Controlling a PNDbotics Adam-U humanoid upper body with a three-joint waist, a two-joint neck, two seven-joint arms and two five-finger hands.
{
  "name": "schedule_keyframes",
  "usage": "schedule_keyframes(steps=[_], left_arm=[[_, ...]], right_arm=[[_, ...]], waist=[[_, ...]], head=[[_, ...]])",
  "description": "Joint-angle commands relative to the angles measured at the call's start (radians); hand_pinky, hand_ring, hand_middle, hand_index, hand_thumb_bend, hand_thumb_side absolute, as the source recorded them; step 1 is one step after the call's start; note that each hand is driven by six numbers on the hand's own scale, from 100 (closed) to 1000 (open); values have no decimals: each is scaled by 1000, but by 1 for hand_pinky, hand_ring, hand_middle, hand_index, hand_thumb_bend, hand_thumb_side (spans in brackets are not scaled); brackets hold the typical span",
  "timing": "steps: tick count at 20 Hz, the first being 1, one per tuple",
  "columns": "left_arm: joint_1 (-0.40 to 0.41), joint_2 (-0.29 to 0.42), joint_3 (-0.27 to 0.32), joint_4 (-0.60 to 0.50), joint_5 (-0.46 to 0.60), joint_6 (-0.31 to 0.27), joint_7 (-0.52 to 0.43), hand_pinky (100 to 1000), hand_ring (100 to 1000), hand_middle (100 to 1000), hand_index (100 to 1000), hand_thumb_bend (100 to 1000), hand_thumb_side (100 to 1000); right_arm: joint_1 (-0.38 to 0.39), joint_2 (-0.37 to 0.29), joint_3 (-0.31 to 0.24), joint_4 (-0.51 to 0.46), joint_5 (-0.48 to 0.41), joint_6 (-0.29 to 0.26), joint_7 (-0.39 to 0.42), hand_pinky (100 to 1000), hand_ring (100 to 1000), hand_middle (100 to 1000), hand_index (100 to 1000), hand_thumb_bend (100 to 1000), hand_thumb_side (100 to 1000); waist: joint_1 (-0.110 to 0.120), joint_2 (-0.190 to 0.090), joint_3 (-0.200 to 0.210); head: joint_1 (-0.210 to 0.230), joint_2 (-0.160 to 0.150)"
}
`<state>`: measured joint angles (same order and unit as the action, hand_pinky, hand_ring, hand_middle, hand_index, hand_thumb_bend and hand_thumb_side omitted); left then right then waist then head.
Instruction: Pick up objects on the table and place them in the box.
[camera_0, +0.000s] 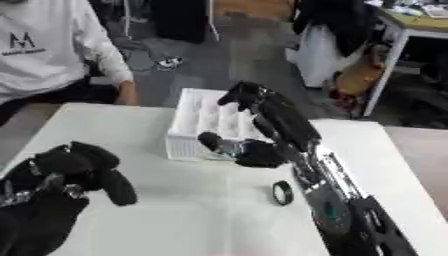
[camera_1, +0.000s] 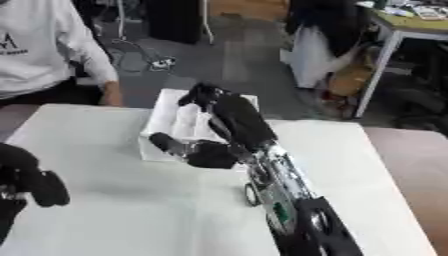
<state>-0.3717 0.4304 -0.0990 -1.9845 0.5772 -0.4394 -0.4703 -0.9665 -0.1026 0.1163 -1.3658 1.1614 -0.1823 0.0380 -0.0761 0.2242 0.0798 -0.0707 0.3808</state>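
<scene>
A white box stands at the back middle of the white table. My right arm comes in from the lower right, and my right hand hangs over the box's right part. Its fingers stretch out above the box with the tips bent down, and the thumb points left over the front wall. I see nothing held in it. A small black ring stands on edge on the table just left of the right forearm. My left hand hangs in the air at the lower left, fingers relaxed and holding nothing.
The table's right edge runs close beside my right arm. Bare tabletop lies between my two arms, in front of the box. Beyond the far edge are the floor and a desk at the back right.
</scene>
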Motion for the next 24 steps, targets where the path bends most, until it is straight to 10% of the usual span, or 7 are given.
schedule_keyframes(steps=[1,7,15,24], left_arm=[[-6,16,9,-16,1,0,2,602,581,771,847,466,686],[-4,18,9,-16,0,1,3,602,581,771,847,466,686],[-3,20,9,-16,1,1,4,603,582,771,847,465,685],[-1,21,9,-16,-1,1,5,602,582,771,847,465,686]], right_arm=[[-31,-3,-9,-31,34,14,1,554,604,718,747,606,1000],[-33,-12,-19,-55,70,60,42,559,618,736,760,597,1000],[-34,-23,-21,-66,178,151,294,544,642,790,765,557,1000],[-23,-26,-32,-68,298,153,553,324,507,776,753,575,1000]], waist=[[4,-24,1],[1,-28,0],[-1,-34,-2],[-2,-36,-4]], head=[[-6,0],[-2,3],[6,1],[7,-2]])
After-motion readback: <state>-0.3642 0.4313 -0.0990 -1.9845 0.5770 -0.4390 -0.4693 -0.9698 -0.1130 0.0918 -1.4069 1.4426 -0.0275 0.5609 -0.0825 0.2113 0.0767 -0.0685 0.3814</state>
